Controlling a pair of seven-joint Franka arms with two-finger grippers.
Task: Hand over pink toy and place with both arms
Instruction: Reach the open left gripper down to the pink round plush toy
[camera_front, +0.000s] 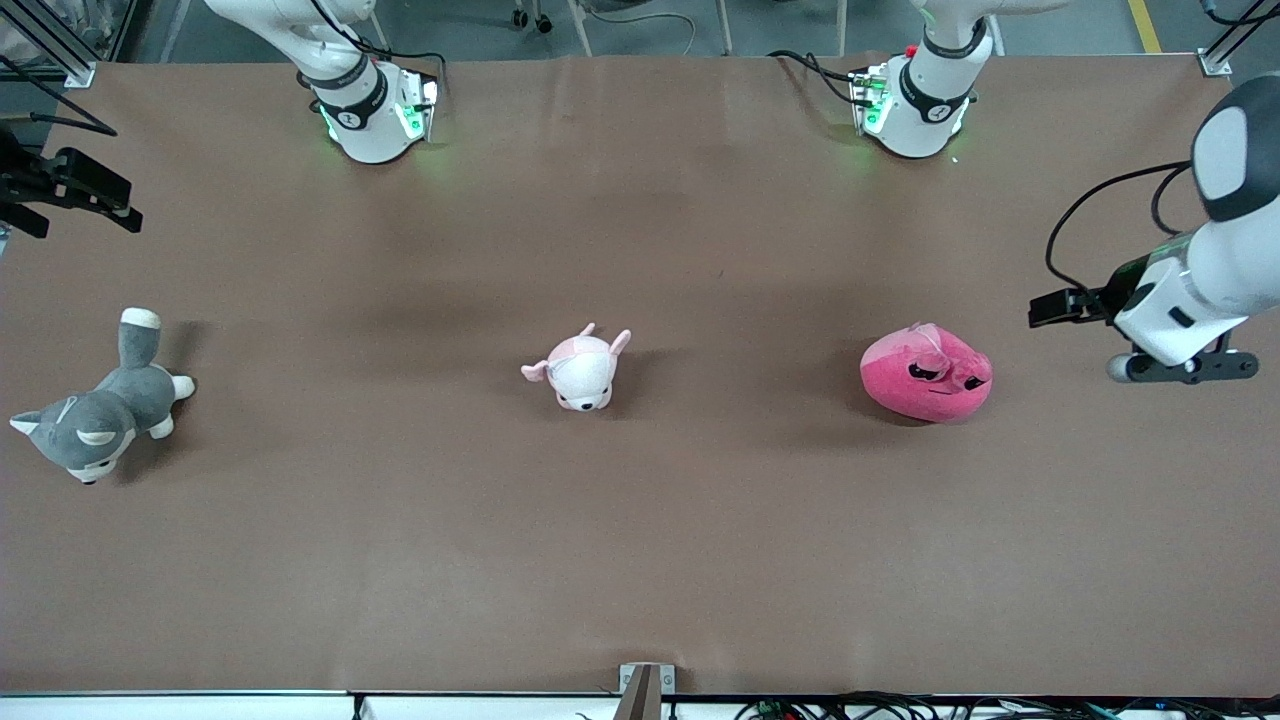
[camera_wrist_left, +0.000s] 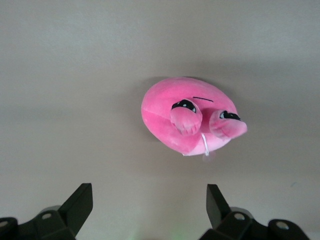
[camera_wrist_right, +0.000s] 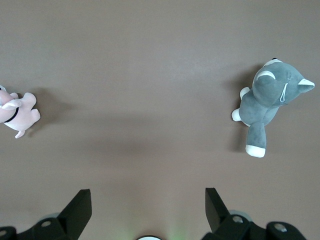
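The hot-pink blob toy (camera_front: 925, 373) lies on the brown table toward the left arm's end, its half-lidded eyes facing up. It also shows in the left wrist view (camera_wrist_left: 187, 117), apart from the fingers. My left gripper (camera_front: 1185, 367) hangs open and empty over the table beside the toy, closer to the table's end; in its wrist view (camera_wrist_left: 147, 205) the two fingertips stand wide apart. My right gripper (camera_front: 65, 188) is up over the right arm's end of the table, open and empty in its wrist view (camera_wrist_right: 147, 207).
A small pale pink-and-white plush (camera_front: 580, 370) sits mid-table and shows in the right wrist view (camera_wrist_right: 17, 114). A grey-and-white dog plush (camera_front: 100, 415) lies at the right arm's end and also shows there (camera_wrist_right: 270, 102). The arm bases (camera_front: 375, 115) stand along the table's top edge in the front view.
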